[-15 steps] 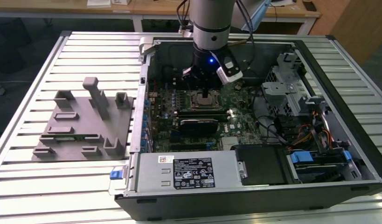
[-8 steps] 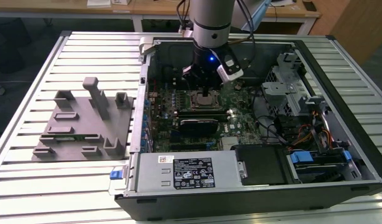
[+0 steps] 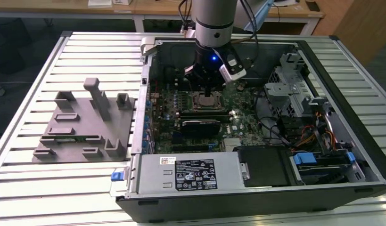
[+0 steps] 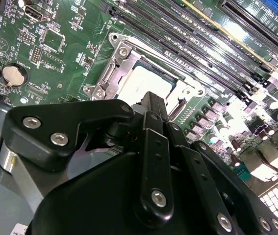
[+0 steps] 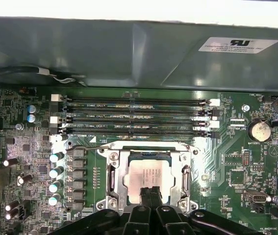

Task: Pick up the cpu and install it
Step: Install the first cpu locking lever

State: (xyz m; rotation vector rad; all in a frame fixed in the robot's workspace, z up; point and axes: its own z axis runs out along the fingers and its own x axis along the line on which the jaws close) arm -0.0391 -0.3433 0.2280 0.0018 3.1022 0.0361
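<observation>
The cpu, a pale silver square chip, lies flat inside the metal socket frame on the green motherboard, within the open computer case. In the exterior view my gripper hangs straight down over the cpu. Both wrist views show the black fingertips pressed together at the edge of the cpu, with nothing between them. My gripper is shut and covers part of the chip's near edge.
Memory slots run beside the socket, and a coin battery sits nearby. A black block and the power supply lie nearer the case front. A grey fixture tray rests on the slatted table at the exterior view's left.
</observation>
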